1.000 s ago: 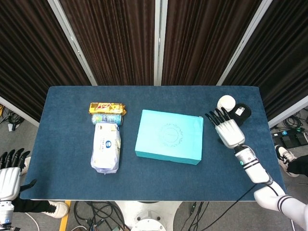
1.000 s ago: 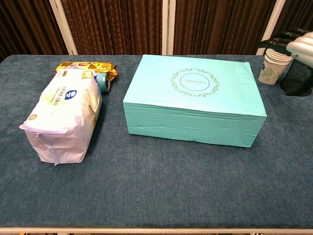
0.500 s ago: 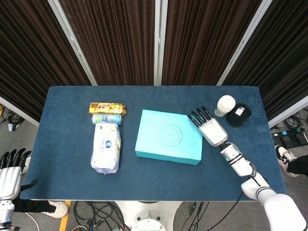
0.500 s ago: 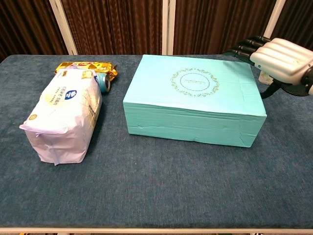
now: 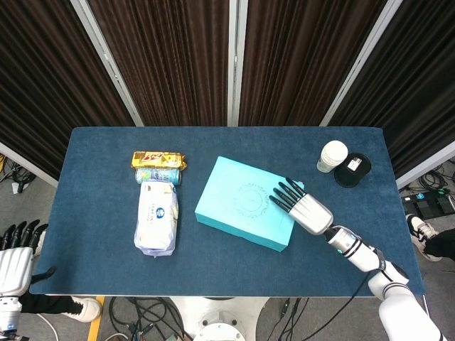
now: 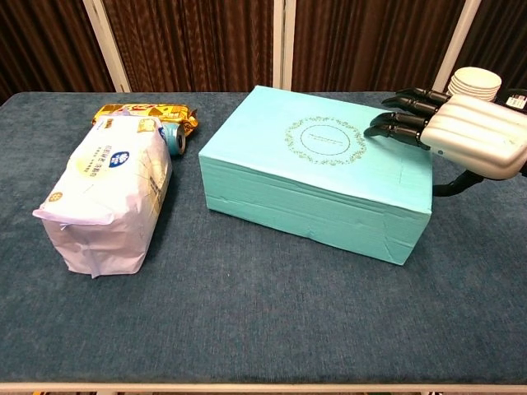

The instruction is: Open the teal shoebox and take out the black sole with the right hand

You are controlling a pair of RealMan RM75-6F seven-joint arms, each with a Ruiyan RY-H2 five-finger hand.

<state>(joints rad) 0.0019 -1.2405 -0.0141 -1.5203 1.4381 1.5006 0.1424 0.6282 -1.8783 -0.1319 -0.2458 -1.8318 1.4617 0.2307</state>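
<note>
The teal shoebox (image 5: 245, 204) (image 6: 317, 181) lies shut in the middle of the blue table, turned askew. My right hand (image 5: 302, 207) (image 6: 461, 132) is at its right end, fingers stretched out flat with the dark fingertips (image 6: 387, 127) on the lid's right edge; it holds nothing. My left hand (image 5: 15, 250) hangs off the table's near left corner, fingers apart and empty. The black sole is hidden from both views.
A white tissue pack (image 5: 157, 217) (image 6: 107, 193), a small can (image 5: 158, 175) and a yellow snack packet (image 5: 158, 160) lie left of the box. A stack of paper cups (image 5: 331, 156) (image 6: 473, 81) and a black round object (image 5: 353, 169) stand at the far right.
My right hand has moved left and nearer from beside the cups onto the box's right end. The box has turned clockwise and slid a little to the left. The left hand barely moved.
</note>
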